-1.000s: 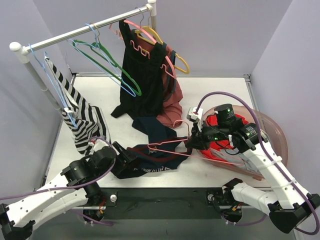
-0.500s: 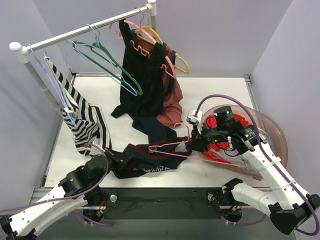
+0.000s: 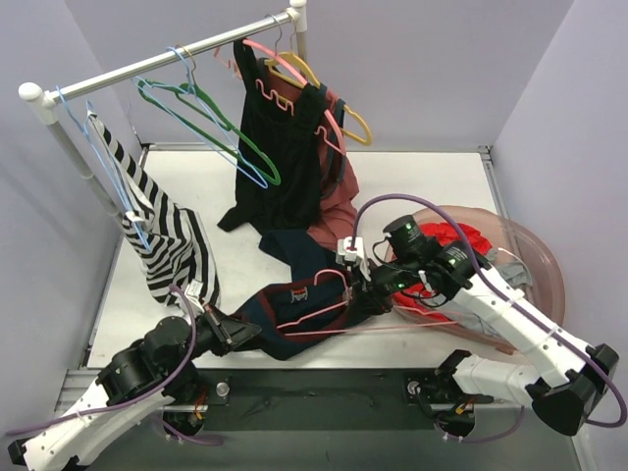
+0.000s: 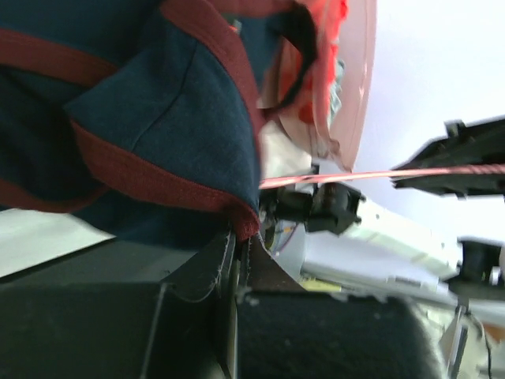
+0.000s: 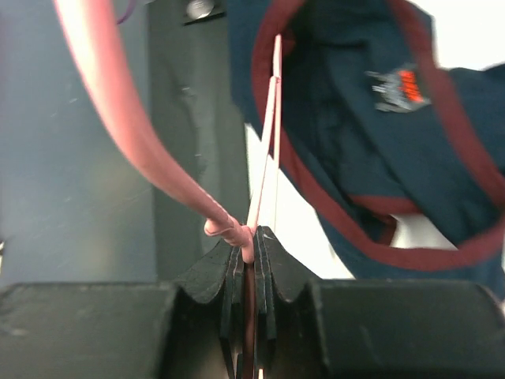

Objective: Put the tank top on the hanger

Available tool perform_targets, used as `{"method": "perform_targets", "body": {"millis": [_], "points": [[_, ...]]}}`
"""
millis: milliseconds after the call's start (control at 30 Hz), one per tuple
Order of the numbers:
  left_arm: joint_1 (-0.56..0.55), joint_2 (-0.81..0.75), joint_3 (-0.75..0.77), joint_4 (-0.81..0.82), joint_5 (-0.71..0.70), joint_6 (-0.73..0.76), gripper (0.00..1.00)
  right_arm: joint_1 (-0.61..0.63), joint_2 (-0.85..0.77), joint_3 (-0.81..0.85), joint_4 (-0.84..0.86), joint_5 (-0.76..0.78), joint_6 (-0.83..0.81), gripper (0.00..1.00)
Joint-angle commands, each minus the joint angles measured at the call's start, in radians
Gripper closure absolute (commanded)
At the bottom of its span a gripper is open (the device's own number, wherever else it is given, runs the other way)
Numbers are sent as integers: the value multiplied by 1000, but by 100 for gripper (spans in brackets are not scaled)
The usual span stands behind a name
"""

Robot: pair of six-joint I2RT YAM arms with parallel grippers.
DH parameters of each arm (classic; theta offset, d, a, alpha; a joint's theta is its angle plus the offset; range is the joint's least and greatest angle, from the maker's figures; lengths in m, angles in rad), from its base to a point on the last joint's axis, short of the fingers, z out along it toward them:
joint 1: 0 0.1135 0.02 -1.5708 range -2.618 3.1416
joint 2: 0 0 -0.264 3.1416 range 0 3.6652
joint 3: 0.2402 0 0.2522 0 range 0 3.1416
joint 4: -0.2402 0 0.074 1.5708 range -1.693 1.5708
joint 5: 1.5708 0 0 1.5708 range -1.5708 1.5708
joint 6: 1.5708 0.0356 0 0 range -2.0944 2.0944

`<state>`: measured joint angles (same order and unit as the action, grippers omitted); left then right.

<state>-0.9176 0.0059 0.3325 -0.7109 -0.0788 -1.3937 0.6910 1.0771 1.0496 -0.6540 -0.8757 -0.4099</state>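
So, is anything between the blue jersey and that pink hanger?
Nothing visible. The hanger is held up, one end reaching into the tank top; the right gripper pinches the hanger, the left gripper pinches the tank top's red-trimmed edge.

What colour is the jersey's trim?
Dark red, on the navy tank top; clearest in left wrist view.

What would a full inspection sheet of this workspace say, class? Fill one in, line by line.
Surface: white table.
Job's things: tank top crumpled near the front edge; pink hanger held up, one end inside it.
Clutter: black dress, striped garment and green hanger on the rail; pink tub holding red cloth.
Grippers: left gripper shut on the tank top's trim; right gripper shut on the hanger.
Cables: purple cable looping over each arm.
Surroundings: lilac walls.
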Motion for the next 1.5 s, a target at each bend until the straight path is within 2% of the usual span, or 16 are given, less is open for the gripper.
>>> {"method": "perform_targets", "body": {"millis": [0,167,333,467,600,667,800,833,967,1000,1067,1200,1333,1467], "points": [[-3,21,50,135,115,114,100,56,47,33,46,-86,-9,100],[-3,95,57,252,266,205,100,77,112,67,161,-104,23,100],[-3,181,112,340,359,332,100,64,147,32,336,-124,184,100],[-1,224,171,357,383,433,100,28,146,-25,439,-172,230,100],[-3,229,195,416,378,449,100,28,109,-117,485,-213,238,100],[-1,239,191,433,384,447,100,30,95,-146,562,-259,269,100],[-1,278,209,357,380,479,100,22,81,-158,646,-272,299,100],[-1,289,226,314,363,524,95,3,81,-151,706,-272,306,100],[-1,379,402,38,223,675,37,-47,83,-158,810,-334,344,100],[-1,400,433,6,203,705,33,-50,80,-163,823,-341,347,100],[-1,475,503,-66,188,810,26,-50,76,-183,858,-365,345,100],[0,638,743,-212,195,998,23,-48,60,-211,899,-370,352,100],[0,756,919,-335,218,1226,22,-64,46,-195,799,-373,242,100],[-1,796,945,-351,269,1387,21,-79,37,-175,726,-384,157,100]]}}
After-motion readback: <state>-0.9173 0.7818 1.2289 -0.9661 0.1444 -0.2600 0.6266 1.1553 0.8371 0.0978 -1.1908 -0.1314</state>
